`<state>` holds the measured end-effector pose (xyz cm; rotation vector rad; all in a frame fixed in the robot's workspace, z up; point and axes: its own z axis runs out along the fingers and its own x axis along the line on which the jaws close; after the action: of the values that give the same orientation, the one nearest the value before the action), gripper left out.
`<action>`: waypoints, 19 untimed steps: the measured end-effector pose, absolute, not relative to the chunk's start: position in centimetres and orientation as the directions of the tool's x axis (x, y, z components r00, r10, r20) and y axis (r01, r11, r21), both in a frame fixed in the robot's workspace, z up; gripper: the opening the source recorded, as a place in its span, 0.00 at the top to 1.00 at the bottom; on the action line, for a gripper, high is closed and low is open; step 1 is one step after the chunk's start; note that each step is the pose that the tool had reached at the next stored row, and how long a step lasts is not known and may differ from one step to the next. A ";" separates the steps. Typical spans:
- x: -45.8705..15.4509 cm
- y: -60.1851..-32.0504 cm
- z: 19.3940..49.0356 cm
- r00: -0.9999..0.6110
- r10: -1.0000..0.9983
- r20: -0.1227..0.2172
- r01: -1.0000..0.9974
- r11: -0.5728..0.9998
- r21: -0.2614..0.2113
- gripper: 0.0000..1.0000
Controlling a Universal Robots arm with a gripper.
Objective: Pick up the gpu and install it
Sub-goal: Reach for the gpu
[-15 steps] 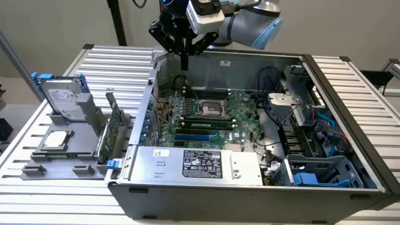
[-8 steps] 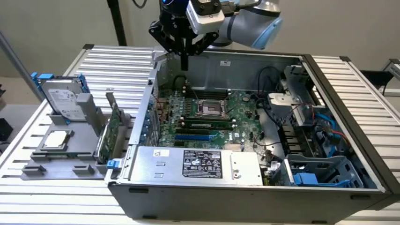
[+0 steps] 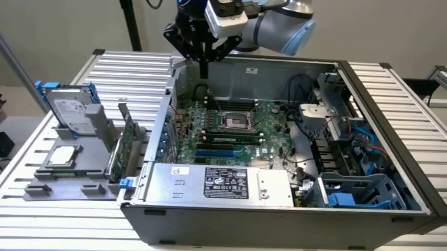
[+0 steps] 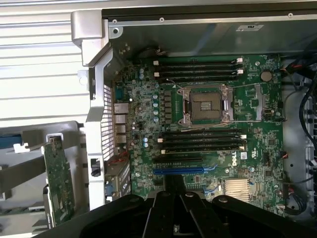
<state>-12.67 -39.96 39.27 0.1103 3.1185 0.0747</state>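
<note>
The gripper (image 3: 204,73) hung over the open computer case (image 3: 391,104), above the far end of the motherboard (image 3: 269,117) and close to the case's far corner on the exterior view's left. Its fingers were pressed together, with nothing held between them.

The gpu (image 3: 125,149) stood on edge in a grey holder (image 3: 66,183) on the slatted table (image 3: 133,68). The holder was outside the case, just beside the case wall on the exterior view's left. The card was well apart from the gripper, lower and nearer the camera, and nothing was touching it.

In the wrist view, the gripper (image 4: 173,198) was over the motherboard (image 4: 247,148), near the long blue slot (image 4: 181,170). The gpu (image 4: 58,183) showed its green face beyond the perforated case wall (image 4: 106,124).

A hard drive (image 3: 70,110) with blue rails stood upright in the same holder, behind the gpu.
</note>
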 end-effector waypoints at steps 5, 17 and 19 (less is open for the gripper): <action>-14.9 -40.2 39.2 -0.997 0.071 -0.019 0.070 0.996 0.049 0.89; -20.3 -40.2 38.9 -0.997 0.071 -0.016 0.070 0.997 0.042 0.89; -21.3 -40.2 38.9 -0.997 0.071 -0.016 0.070 0.997 0.039 0.89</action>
<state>-21.26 -40.20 38.88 0.1106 3.1218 0.0599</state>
